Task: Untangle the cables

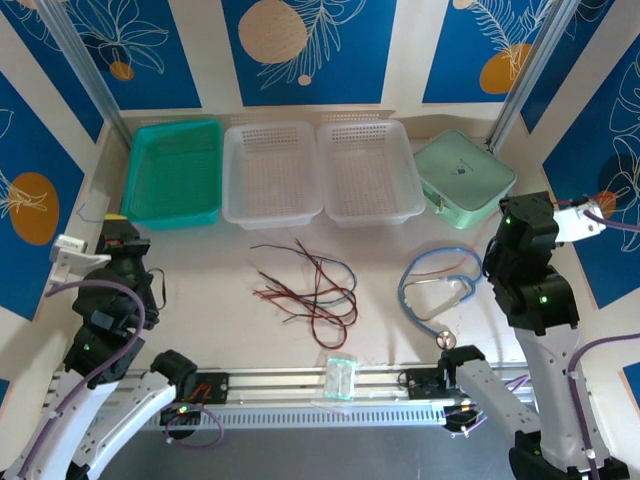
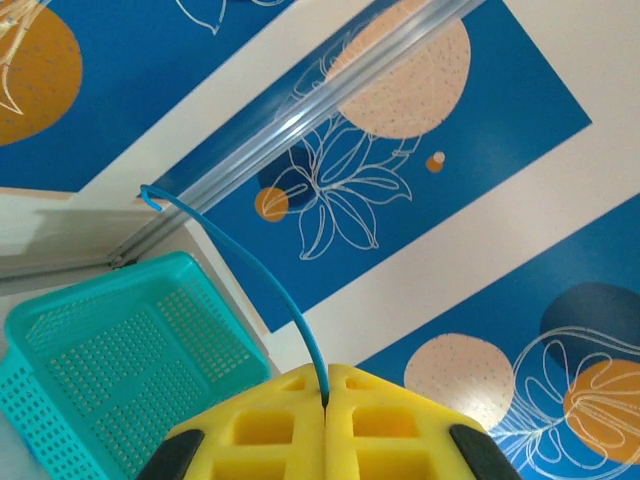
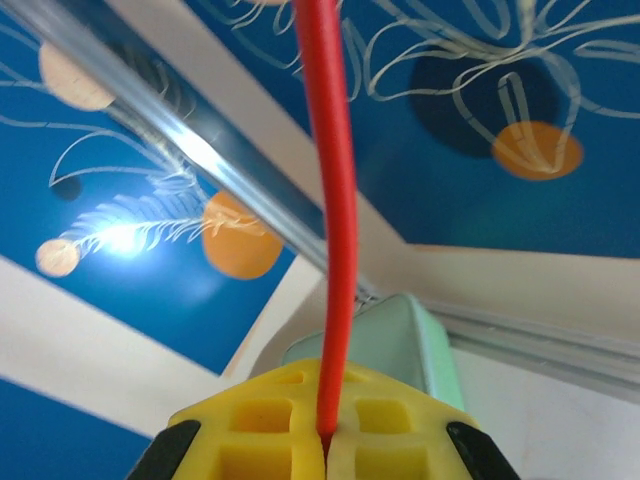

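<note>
A loose tangle of thin red, black and blue cables lies on the table's middle. My left gripper is raised at the far left, beside the teal basket. In the left wrist view its yellow fingers are shut on a thin blue cable, which arcs up and away from them. At the far right my right gripper is held high. Its yellow fingers are shut on a red cable that rises straight out of the jaws. The far end of the held blue cable is in view.
A teal basket, two white baskets and a mint lidded box line the back. A light-blue stethoscope lies right of the tangle. A small clear packet rests on the front rail.
</note>
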Available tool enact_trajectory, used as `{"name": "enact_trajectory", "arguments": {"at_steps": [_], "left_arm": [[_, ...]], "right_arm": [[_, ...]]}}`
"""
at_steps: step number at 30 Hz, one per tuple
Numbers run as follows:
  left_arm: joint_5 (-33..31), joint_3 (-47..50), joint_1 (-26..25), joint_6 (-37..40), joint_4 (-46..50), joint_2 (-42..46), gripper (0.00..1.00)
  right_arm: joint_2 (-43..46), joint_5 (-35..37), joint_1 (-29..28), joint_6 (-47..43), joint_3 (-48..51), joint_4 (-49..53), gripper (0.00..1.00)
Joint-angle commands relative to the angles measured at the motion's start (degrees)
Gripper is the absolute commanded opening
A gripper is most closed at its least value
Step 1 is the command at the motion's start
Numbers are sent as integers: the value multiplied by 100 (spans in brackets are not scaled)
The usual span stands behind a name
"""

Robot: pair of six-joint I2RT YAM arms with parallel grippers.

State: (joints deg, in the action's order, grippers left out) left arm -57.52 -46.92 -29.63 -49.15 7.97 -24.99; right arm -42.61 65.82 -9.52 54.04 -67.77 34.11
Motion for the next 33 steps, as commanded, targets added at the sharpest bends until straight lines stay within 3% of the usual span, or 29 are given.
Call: {"name": "enact_trajectory", "arguments": {"at_steps": [1, 9, 17, 23, 27, 33], "left_arm": [[-220, 47, 45, -34, 55, 82, 0], [359, -104, 45, 47, -101, -273, 0], [1947, -767, 45, 480, -51, -1277, 0], [2760, -1161, 45, 531, -67, -1942, 0], [2896, -1154, 45, 463, -154, -2061, 0], [3054, -1020, 45, 221, -68, -2019, 0]], "right_arm": [[111, 379, 187, 258, -52, 158, 0], [124, -1284, 451, -312, -144, -848, 0], [-702, -3650, 443, -1094, -1371, -1850, 0], [-1582, -4978, 442, -1062, -2200, -2885, 0], [-2337, -5534, 418, -1026, -2948, -3241, 0], [-3399, -5648, 303, -961, -3802, -3820, 0]]}}
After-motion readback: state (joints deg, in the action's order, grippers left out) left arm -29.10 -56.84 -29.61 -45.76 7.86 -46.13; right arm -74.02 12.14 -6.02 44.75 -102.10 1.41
